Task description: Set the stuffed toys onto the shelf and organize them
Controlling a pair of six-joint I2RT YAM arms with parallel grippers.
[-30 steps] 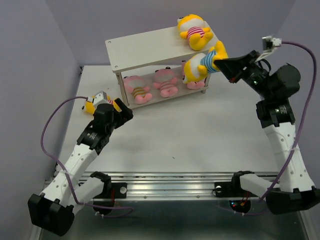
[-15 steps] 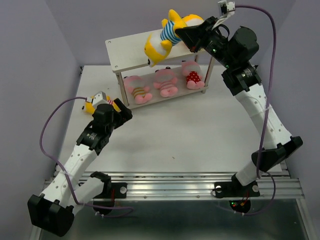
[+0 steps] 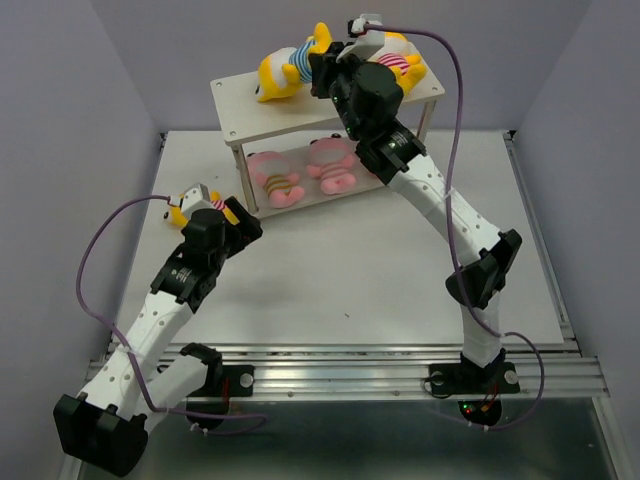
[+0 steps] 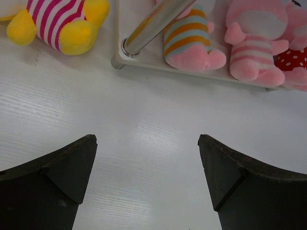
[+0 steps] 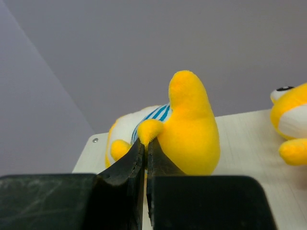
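The off-white shelf (image 3: 270, 115) stands at the back of the table. My right gripper (image 3: 318, 70) is shut on a small limb of a yellow stuffed toy in a blue-striped shirt (image 3: 285, 72), which lies over the left half of the top board. In the right wrist view the gripper (image 5: 145, 141) pinches that toy (image 5: 192, 129). A second yellow toy (image 3: 398, 58) lies on the top board's right end. Two pink toys (image 3: 273, 178) (image 3: 333, 165) show on the lower board. My left gripper (image 3: 240, 215) is open and empty over the table, beside a yellow toy (image 3: 180, 210).
In the left wrist view the open gripper (image 4: 147, 140) faces the shelf's metal leg (image 4: 153, 21), the lower board (image 4: 158, 60), and pink toys (image 4: 189, 40) (image 4: 254, 43) with a red polka-dot one (image 4: 292, 60). A yellow, pink-striped toy (image 4: 62, 24) lies left of the leg.
My right arm swung left across the shelf, carrying the blue-striped yellow toy from the right end to the top board's left half. The left arm stayed still.
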